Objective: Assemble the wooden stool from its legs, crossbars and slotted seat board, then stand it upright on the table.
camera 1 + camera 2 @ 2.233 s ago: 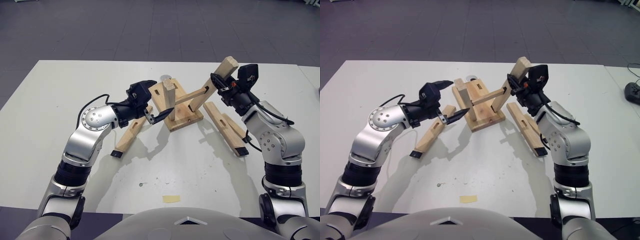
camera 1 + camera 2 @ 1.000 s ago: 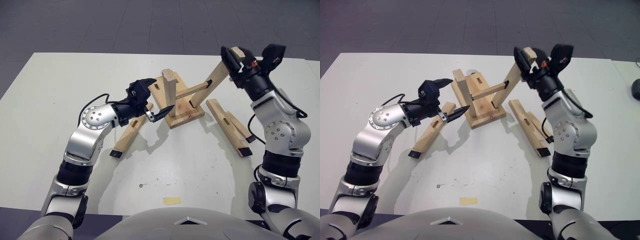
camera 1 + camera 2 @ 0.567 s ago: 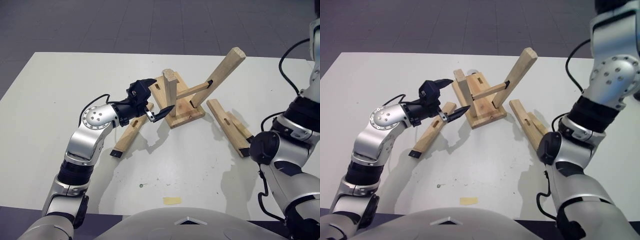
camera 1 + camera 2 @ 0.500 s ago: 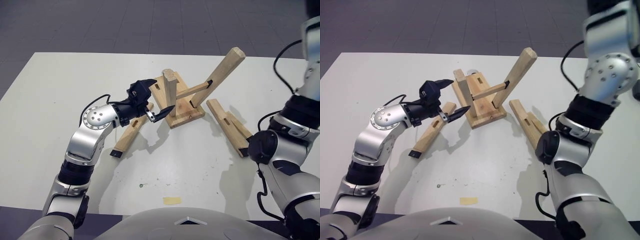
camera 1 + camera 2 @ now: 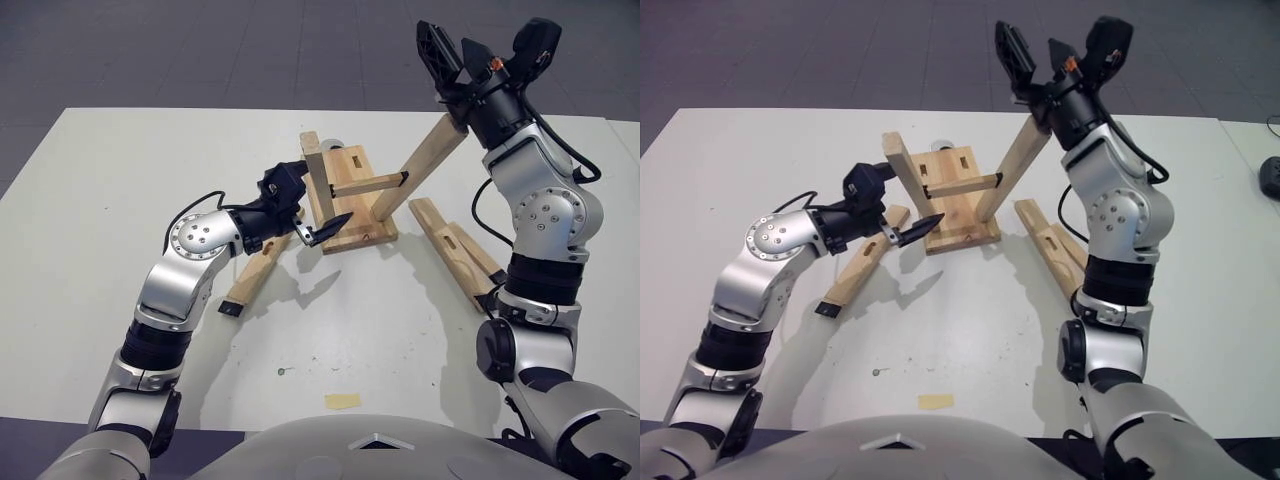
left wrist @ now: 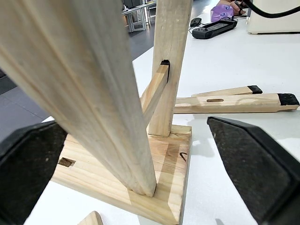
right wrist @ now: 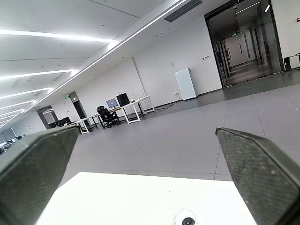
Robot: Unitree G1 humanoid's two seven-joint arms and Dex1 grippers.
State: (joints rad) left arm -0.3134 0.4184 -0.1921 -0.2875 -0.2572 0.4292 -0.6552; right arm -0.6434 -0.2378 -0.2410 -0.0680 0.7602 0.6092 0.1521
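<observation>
The slotted seat board (image 5: 352, 206) lies flat on the table with two legs standing in it. The left leg (image 5: 317, 178) leans left, the right leg (image 5: 425, 174) slants up to the right, and a crossbar (image 5: 368, 184) joins them. My left gripper (image 5: 309, 205) is open around the left leg, which runs between its pads (image 6: 251, 161) in the left wrist view. My right gripper (image 5: 452, 55) is open with nothing between its fingers, pointing up, with its base at the top end of the slanted leg. One loose leg (image 5: 252, 272) lies left of the board.
One more loose leg and a loose crossbar lie side by side right of the board on the white table (image 5: 100, 200). A small round grey thing (image 5: 333, 146) sits behind the board. A yellow note (image 5: 342, 400) lies near the front edge.
My right gripper let go of the slanted leg, swung away to the right, and has come back above the leg's top. The board with its legs has turned and leans more left. The left arm barely moved.
</observation>
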